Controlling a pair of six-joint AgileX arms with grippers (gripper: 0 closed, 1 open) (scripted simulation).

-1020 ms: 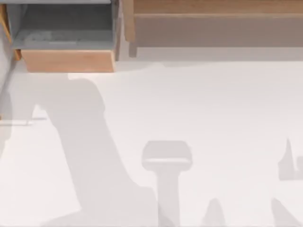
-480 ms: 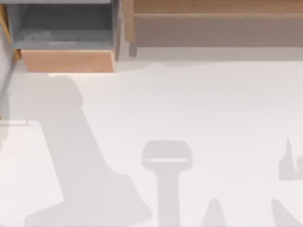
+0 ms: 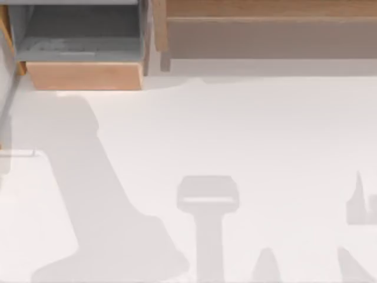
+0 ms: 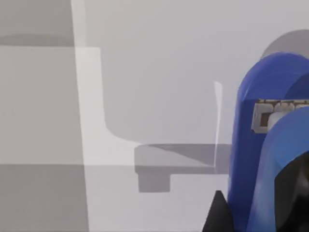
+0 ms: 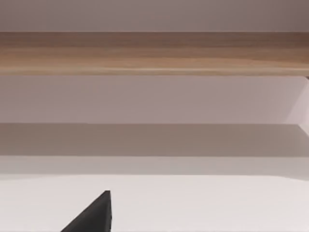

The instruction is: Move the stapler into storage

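Across the broad white desk (image 3: 247, 135), an open wooden drawer with a grey inside (image 3: 82, 75) waits at the far left corner; left wrist view shows the glossy blue stapler (image 4: 270, 145) apparently gripped by black fingers (image 4: 217, 217), not yet stored, so carrying and dropping remain

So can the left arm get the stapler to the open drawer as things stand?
Probably yes: the stapler sits right at the left wrist, and the table before the open drawer looks free.
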